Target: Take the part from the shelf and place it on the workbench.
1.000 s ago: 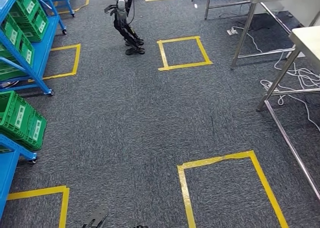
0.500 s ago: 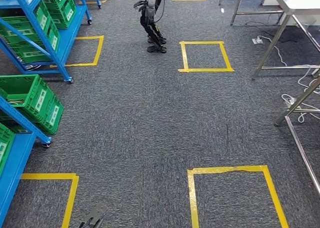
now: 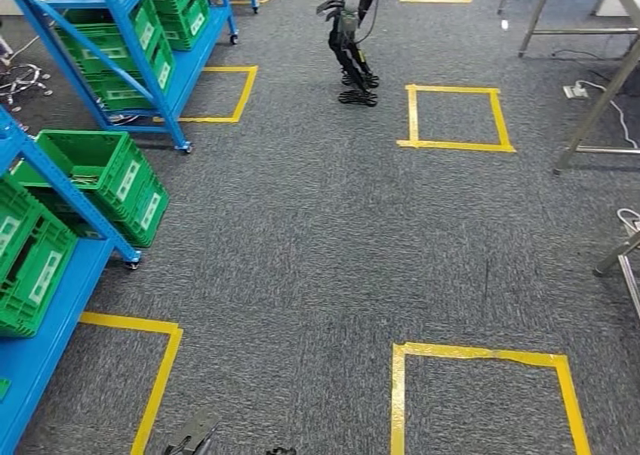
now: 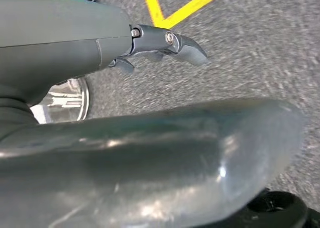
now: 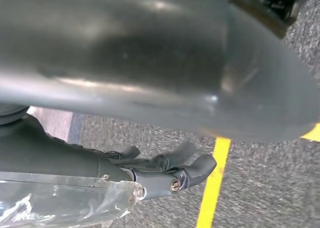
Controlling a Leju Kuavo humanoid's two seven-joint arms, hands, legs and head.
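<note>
I have grey carpet [image 3: 302, 255] ahead, marked with yellow tape squares [image 3: 455, 117]. On the near left stands a blue shelf [image 3: 45, 325] on castors, carrying green bins [image 3: 102, 180] with white labels; a second blue shelf [image 3: 162, 85] sits farther back on the left with more green bins [image 3: 172, 5]. I cannot make out the part in any of the bins from here. At the far centre another humanoid robot [image 3: 351, 40] stands on the carpet just left of a tape square. Metal legs of a workbench [image 3: 596, 105] show at the far right, with white cables [image 3: 596, 90] lying on the floor beside them.

My left hand [image 4: 113, 102] hangs over the carpet near a yellow tape corner; the thick thumb and the dark fingers [image 4: 177, 40] lie stretched out and apart, with nothing between them. My right hand [image 5: 124, 112] hangs likewise over the carpet beside a yellow tape line, its fingers [image 5: 192, 170] extended and holding nothing.
</note>
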